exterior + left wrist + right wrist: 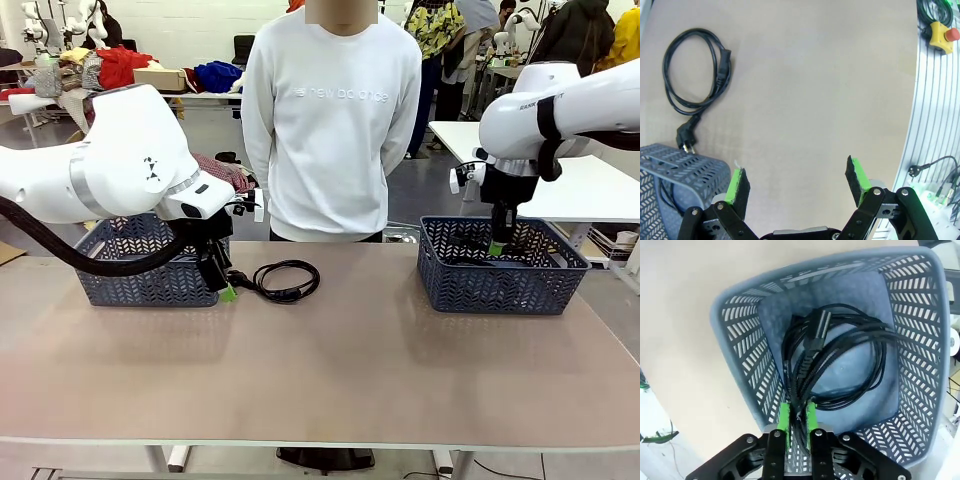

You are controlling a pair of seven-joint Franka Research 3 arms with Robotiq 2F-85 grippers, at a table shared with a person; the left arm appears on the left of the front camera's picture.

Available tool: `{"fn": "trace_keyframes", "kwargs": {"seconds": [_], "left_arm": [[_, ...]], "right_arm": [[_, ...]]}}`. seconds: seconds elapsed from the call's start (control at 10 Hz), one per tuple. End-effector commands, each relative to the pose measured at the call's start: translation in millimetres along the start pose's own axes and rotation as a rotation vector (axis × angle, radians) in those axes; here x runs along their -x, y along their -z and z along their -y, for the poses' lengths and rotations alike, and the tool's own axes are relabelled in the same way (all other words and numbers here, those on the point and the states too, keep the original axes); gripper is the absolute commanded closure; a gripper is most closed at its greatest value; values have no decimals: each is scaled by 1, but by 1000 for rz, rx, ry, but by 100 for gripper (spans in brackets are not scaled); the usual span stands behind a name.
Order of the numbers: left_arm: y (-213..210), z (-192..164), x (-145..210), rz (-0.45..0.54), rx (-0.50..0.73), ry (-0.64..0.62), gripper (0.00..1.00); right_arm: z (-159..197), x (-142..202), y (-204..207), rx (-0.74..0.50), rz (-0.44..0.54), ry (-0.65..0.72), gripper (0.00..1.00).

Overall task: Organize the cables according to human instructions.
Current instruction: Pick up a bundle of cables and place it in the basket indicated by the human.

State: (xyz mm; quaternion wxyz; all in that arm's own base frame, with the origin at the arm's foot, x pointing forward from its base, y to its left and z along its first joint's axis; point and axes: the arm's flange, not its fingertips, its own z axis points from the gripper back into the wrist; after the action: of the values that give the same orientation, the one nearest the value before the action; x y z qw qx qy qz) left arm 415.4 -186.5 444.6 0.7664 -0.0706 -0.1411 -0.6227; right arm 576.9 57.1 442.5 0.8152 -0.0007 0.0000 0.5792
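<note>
1. Right gripper: green-padded fingers stand close together with strands of a bundled black cable between them. Whether they pinch it or have begun to let go, cannot tell. The bundle's coil hangs down into the blue-grey perforated plastic basket, so the load looks nearly delivered.

2. That basket sits toward the right edge of the tabletop, on the far side; the gripper hangs inside it, low enough that the cable has only a short drop.

3. Left gripper: fingers spread wide, nothing between them, hovering over bare tabletop. Empty and spread, likely readied for a pickup.

4. Loose black coiled cable with plug ends lies flat on the tabletop, just beside a second blue-grey basket, a dark cord showing through its wall.

5. In the front view this cable lies near the far edge, left of middle, close by the left gripper — the one loop left outside a basket.

6. Person in white sweatshirt stands at the far edge, hands behind the back.
</note>
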Motion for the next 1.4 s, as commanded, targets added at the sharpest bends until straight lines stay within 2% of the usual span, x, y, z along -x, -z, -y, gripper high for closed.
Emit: {"fn": "trace_keyframes", "kwargs": {"seconds": [0.0,0.1,0.2,0.3,0.4,0.5,0.7,1.2,1.3], "left_arm": [[-1,1,2,-3,2,-3,0],[-1,1,2,-3,2,-3,0],[-1,1,2,-3,2,-3,0],[-1,1,2,-3,2,-3,0],[-1,1,2,-3,2,-3,0],[-1,1,2,-3,2,-3,0],[-1,1,2,-3,2,-3,0],[-1,1,2,-3,2,-3,0],[-1,1,2,-3,2,-3,0]], "right_arm": [[4,3,-3,5,30,-1,63],[4,2,-4,7,40,6,48],[4,4,-3,9,47,13,43],[4,3,-5,11,54,15,28],[4,2,-8,13,57,15,23],[4,1,-10,10,54,12,8],[5,1,-9,3,56,10,0],[10,-3,-2,-9,62,48,0],[4,-1,-3,-2,30,19,0]]}}
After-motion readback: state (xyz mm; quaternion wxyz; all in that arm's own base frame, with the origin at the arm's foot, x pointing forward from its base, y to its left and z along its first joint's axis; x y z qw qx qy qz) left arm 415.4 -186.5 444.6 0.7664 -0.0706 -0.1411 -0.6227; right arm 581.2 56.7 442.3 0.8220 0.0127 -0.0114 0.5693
